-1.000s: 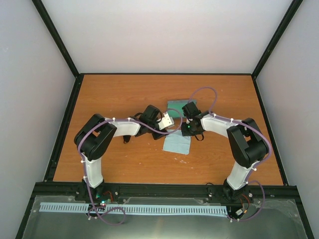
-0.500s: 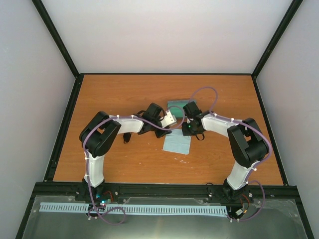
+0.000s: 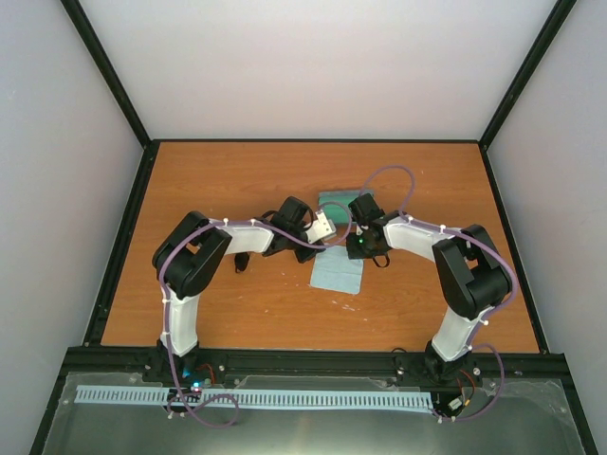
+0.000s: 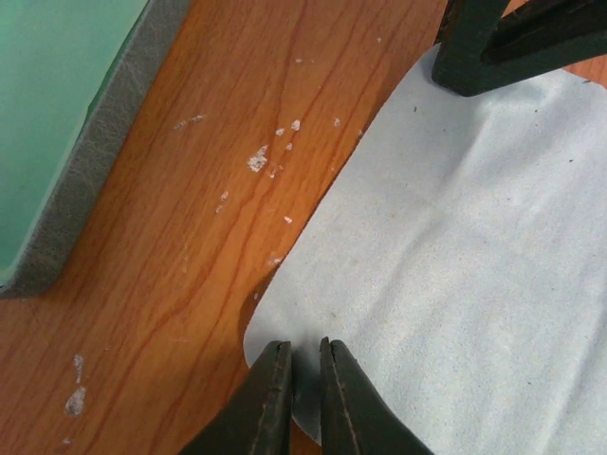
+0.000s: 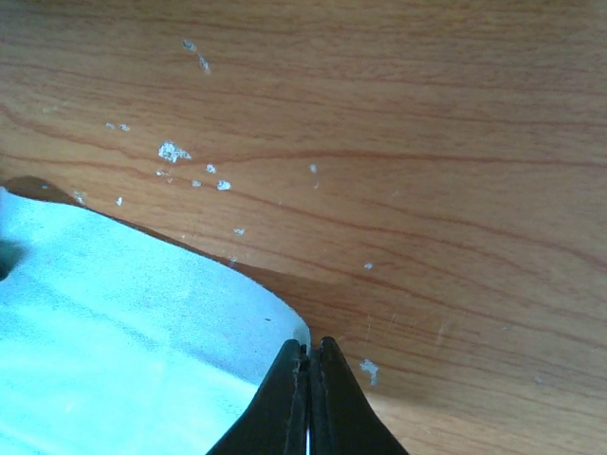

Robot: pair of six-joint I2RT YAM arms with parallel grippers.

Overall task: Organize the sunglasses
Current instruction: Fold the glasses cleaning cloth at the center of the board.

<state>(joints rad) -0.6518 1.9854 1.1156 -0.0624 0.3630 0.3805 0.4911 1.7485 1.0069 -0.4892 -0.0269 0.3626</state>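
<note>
On the bench (image 3: 237, 180), a corner of the cloth (image 4: 455, 284) is pinched in each set of jaws: left gripper (image 4: 302, 355) nearly closed, right gripper (image 5: 305, 349) fully closed. The sunglasses (image 3: 239, 263) are seen as a dark shape beneath the left arm (image 3: 242, 237).

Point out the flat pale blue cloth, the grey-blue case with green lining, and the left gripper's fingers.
flat pale blue cloth (image 4: 455, 246): left wrist view, its bare middle.
grey-blue case with green lining (image 4: 47, 114): left wrist view, the green inside.
left gripper's fingers (image 4: 266, 403): left wrist view, surface of one finger.
</note>
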